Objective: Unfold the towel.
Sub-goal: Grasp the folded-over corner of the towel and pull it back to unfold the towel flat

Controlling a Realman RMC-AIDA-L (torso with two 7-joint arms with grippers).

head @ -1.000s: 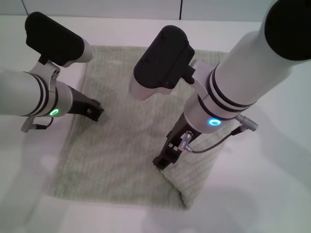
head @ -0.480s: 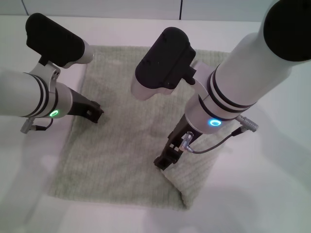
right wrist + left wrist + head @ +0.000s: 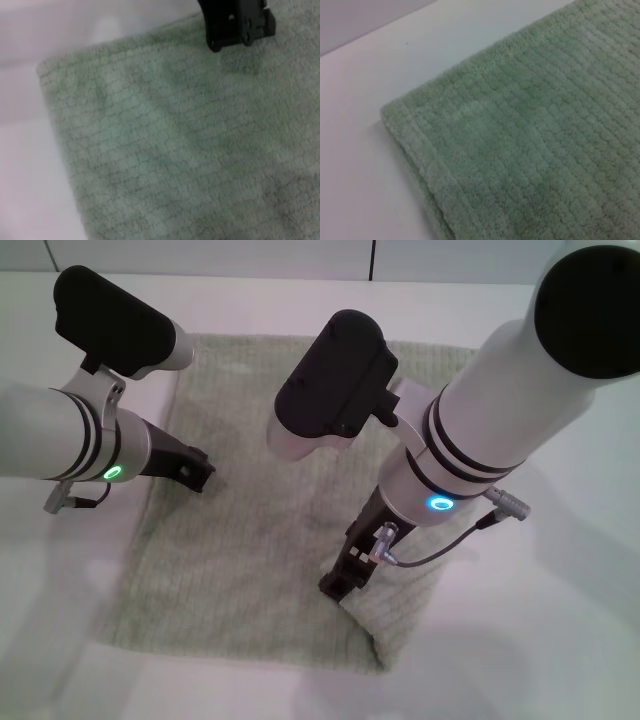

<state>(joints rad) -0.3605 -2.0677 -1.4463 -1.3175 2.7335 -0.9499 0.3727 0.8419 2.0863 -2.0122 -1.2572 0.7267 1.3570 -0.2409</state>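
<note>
The towel is a pale grey-green ribbed terry cloth lying flat on the white table. It fills most of the left wrist view and the right wrist view. My left gripper rests low at the towel's left edge, and it shows as a black piece far off in the right wrist view. My right gripper is down on the towel near its front right part. A raised fold of cloth lies just right of it.
The white table surrounds the towel on all sides. A towel corner lies against bare table in the left wrist view. A grey cable loops off my right wrist above the cloth.
My right arm has shifted slightly toward the front, its gripper a little lower on the towel. The left arm and the towel have not visibly moved.
</note>
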